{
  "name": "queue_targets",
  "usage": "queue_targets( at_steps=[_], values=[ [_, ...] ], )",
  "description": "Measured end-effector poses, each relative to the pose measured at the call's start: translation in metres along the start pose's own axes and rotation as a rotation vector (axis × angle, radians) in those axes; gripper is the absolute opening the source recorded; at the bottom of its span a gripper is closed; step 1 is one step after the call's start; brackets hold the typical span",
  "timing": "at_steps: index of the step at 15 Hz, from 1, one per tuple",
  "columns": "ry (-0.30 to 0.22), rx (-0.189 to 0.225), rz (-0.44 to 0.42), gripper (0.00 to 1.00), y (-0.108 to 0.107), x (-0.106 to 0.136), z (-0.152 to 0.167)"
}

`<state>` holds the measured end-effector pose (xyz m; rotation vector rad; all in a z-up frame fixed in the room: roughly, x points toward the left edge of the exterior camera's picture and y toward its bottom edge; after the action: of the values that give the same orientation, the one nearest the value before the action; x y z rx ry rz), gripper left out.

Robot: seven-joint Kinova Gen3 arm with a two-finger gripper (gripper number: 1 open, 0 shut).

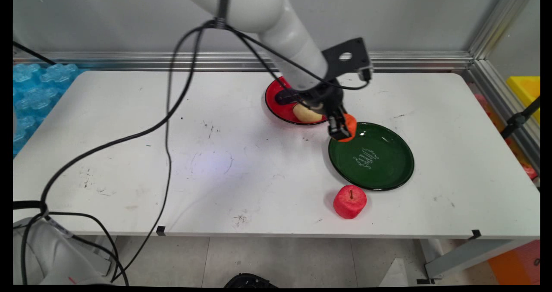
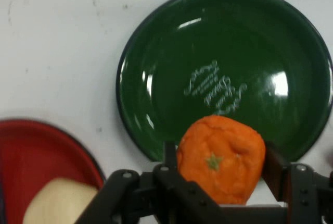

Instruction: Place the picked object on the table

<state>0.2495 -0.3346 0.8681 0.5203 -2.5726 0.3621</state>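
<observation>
My black gripper (image 1: 343, 130) is shut on an orange toy fruit (image 1: 349, 127), held in the air over the far-left rim of a green plate (image 1: 384, 171). In the hand view the orange fruit (image 2: 221, 159) sits squeezed between the two fingers (image 2: 274, 171), with the green plate (image 2: 171, 67) below it, bare but for white lettering. Behind and left lies a red plate (image 1: 272, 97) holding a pale yellow fruit (image 1: 308, 114); the hand view shows the red plate (image 2: 31, 156) and the pale fruit (image 2: 54, 200) at bottom left.
A red toy apple (image 1: 349, 201) stands on the table near the front edge, just in front of the green plate. Black cables (image 1: 168, 111) hang from the arm across the table's left half. Blue foam (image 1: 30, 93) lies off the table's left side.
</observation>
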Motion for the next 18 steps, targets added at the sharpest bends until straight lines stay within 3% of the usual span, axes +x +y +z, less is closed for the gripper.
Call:
queue_targets(
  at_steps=[4,9,18],
  values=[
    [-0.005,0.005,-0.049,0.00,-0.002,-0.038,-0.026],
    [-0.018,0.012,-0.093,0.00,-0.010,-0.073,-0.029],
    [-0.053,-0.018,-0.112,0.00,-0.025,-0.106,0.025]
  ],
)
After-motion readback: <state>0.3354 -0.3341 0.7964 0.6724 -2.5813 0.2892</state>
